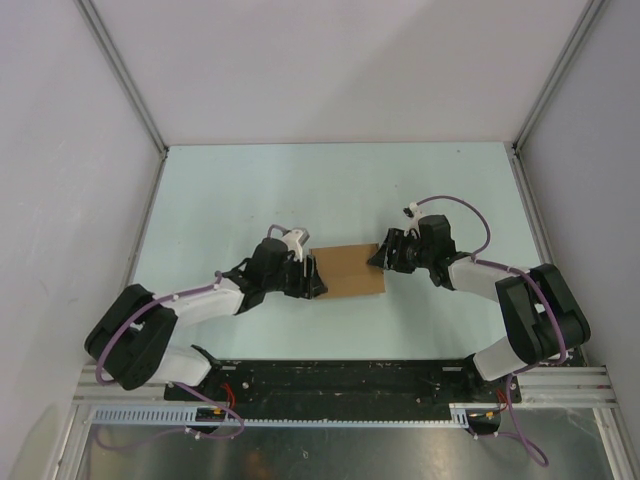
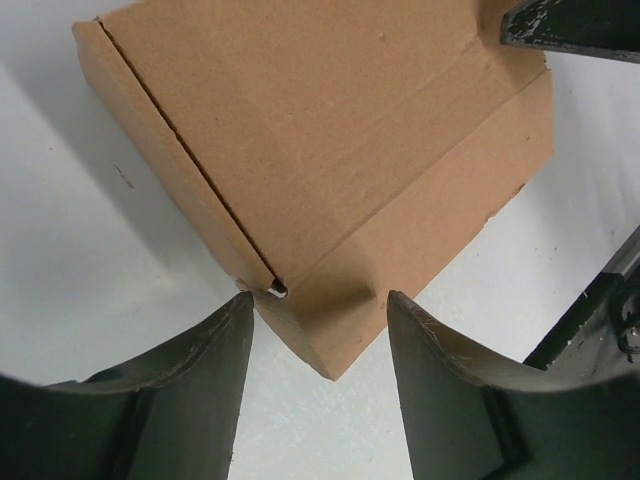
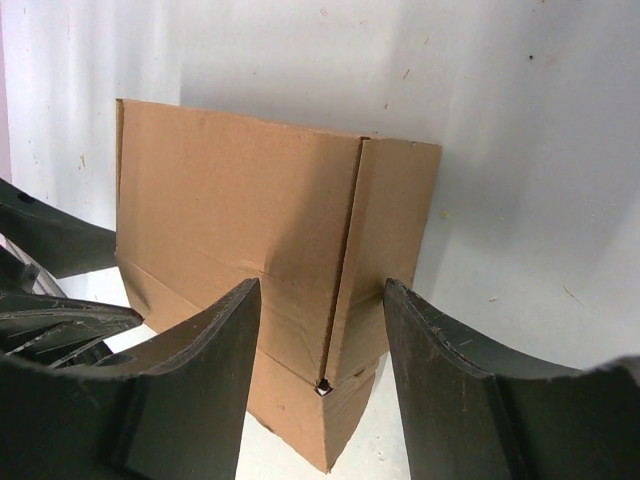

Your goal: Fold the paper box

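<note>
The paper box point(image 1: 348, 270) is a folded brown cardboard box lying flat on the table between the two arms. My left gripper point(image 1: 312, 275) is at its left end. In the left wrist view the box point(image 2: 320, 150) points one corner into the gap of the left gripper point(image 2: 318, 300), whose jaws stand apart on either side of it. My right gripper point(image 1: 378, 255) is at the box's right far corner. In the right wrist view the box point(image 3: 230, 200) shows a seam running down to that corner, and the right gripper point(image 3: 320, 290) straddles it with jaws apart.
The pale table top point(image 1: 300, 190) is walled in by white panels and metal posts point(image 1: 125, 80). A black rail point(image 1: 340, 375) carries the arm bases at the near edge. The right gripper's finger point(image 2: 570, 25) shows at the box's far end in the left wrist view.
</note>
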{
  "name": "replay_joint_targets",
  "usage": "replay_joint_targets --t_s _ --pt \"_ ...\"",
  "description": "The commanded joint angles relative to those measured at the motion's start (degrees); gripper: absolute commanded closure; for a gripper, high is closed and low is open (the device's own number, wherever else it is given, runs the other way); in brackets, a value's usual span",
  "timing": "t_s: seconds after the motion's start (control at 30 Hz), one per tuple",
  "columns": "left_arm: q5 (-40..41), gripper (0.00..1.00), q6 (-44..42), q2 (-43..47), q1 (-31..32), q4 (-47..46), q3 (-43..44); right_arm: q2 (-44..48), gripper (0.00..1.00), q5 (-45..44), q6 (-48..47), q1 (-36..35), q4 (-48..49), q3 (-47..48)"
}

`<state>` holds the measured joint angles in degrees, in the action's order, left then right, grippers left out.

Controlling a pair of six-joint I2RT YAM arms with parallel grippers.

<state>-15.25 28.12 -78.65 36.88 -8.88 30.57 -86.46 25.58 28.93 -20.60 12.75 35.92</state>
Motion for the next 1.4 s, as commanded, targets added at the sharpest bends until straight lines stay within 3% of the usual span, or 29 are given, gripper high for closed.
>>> replay_joint_targets --t_s 0.0,0.5,0.83,1.37 --pt "-1.2 0.39 1.2 3.1 0.3 -0.5 1.0 0.1 0.43 1.0 0.5 0.2 1.7 1.9" --pt "-1.7 0.38 1.7 2.5 0.7 1.8 -0.2 0.1 0.43 0.9 0.5 0.1 1.7 1.9" --pt "-1.1 0.48 1.7 0.9 1.2 1.5 0.5 0.1 0.43 0.9 0.4 0.2 1.5 1.9" --pt "0.4 0.54 0.7 -1.4 1.2 0.8 1.2 0.1 0.43 0.8 0.2 0.2 1.1 1.9"
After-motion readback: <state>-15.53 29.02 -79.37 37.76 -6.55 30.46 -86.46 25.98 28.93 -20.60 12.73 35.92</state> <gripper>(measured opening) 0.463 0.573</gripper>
